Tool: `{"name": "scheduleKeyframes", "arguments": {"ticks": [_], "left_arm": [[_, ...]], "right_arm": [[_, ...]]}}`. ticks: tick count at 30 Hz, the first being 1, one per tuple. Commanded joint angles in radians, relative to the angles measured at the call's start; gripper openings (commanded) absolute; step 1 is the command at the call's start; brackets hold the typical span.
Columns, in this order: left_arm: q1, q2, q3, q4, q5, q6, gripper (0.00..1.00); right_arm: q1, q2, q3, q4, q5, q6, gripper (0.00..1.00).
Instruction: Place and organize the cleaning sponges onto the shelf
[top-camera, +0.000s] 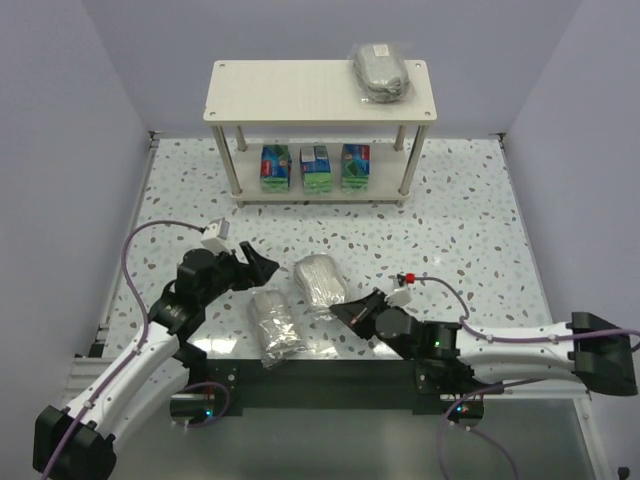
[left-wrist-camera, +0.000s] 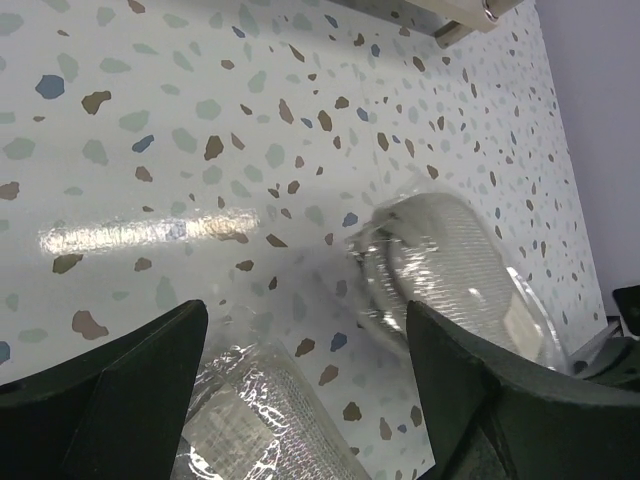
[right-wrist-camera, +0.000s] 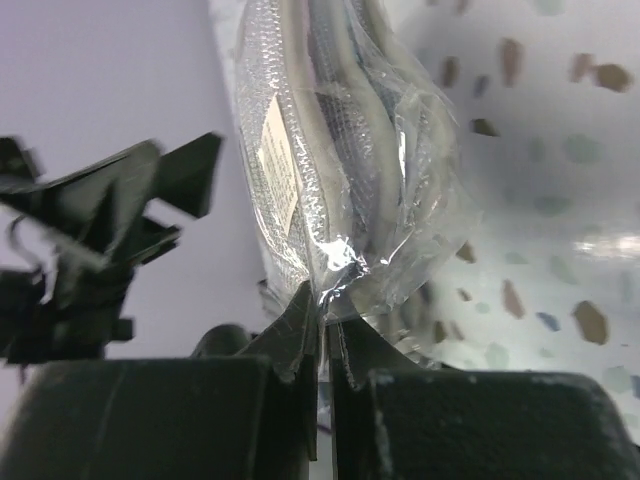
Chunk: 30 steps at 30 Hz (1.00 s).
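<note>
One wrapped sponge bundle is lying on the speckled table (top-camera: 480, 240) in front of the arms and another is being lifted by the right gripper, while a third bundle (top-camera: 380, 70) is resting at the right end of the top tier of the shelf (top-camera: 290, 90). Three green-and-blue packs (top-camera: 315, 167) are standing in a row on the lower tier, but the job looks roughly one third done.

The right gripper (right-wrist-camera: 325, 310) is pinching shut on a thin tail of clear wrap at the end of the farther bundle (right-wrist-camera: 340, 150), not on the sponge body itself; its wrist view is showing film bunched between the closed tips. The bundle is already leaving the table. The left gripper (left-wrist-camera: 305, 312) is hanging with its fingers spread wide and holding nothing, over bare table on the shelf side of the nearer bundle (top-camera: 273, 325).

The weak point is that pinch. Slick film is giving little to hold, and the bundle's weight is sitting well away from the tips, so a lift or a quick swing toward the shelf could let the wrap slide out or tear and drop the load. A bundle dangling by its tail is also likely to swing, and a low approach could clip the shelf edge or nudge the one already up there. The two grippers are working close together, so a careless move by either risks knocking the nearer bundle or the other arm.
</note>
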Motion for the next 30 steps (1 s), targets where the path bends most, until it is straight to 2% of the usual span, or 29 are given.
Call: {"name": "scheduleKeyframes", "arguments": {"ticks": [1, 7, 12, 14, 16, 17, 19, 21, 22, 25, 28, 30], "left_arm": [[-0.005, -0.026, 0.041, -0.034, -0.029, 0.017, 0.86], [-0.005, -0.064, 0.063, -0.1, -0.076, 0.021, 0.87], [-0.005, -0.099, 0.075, -0.12, -0.101, 0.011, 0.87], [-0.005, -0.106, 0.08, -0.13, -0.103, 0.009, 0.87], [-0.005, -0.106, 0.084, -0.135, -0.096, 0.004, 0.87], [-0.005, -0.104, 0.084, -0.14, -0.093, 0.004, 0.87], [-0.004, -0.11, 0.087, -0.144, -0.089, -0.002, 0.87], [-0.004, -0.115, 0.087, -0.143, -0.083, -0.005, 0.87], [-0.005, -0.118, 0.089, -0.144, -0.084, -0.005, 0.87], [-0.004, -0.125, 0.098, -0.156, -0.087, -0.003, 0.87], [-0.005, -0.133, 0.101, -0.164, -0.086, -0.002, 0.87], [-0.004, -0.138, 0.101, -0.166, -0.084, -0.002, 0.87]], "right_arm": [[0.002, -0.172, 0.07, -0.085, 0.041, -0.173, 0.0], [0.002, -0.278, 0.31, -0.188, 0.109, -0.426, 0.0], [-0.026, -0.194, 0.533, -0.166, 0.185, -0.687, 0.0], [-0.094, -0.142, 0.647, -0.152, 0.173, -0.759, 0.0], [-0.182, -0.052, 0.726, -0.163, 0.077, -0.762, 0.0], [-0.282, -0.021, 0.795, -0.154, 0.02, -0.756, 0.0], [-0.39, 0.093, 0.916, -0.143, -0.074, -0.756, 0.0], [-0.437, 0.18, 1.01, -0.145, -0.103, -0.788, 0.0], [-0.488, 0.265, 1.106, -0.149, -0.167, -0.787, 0.0], [-0.547, 0.419, 1.244, -0.154, -0.273, -0.779, 0.0], [-0.613, 0.505, 1.427, -0.183, -0.328, -0.758, 0.0], [-0.636, 0.568, 1.472, -0.204, -0.336, -0.72, 0.0]]}}
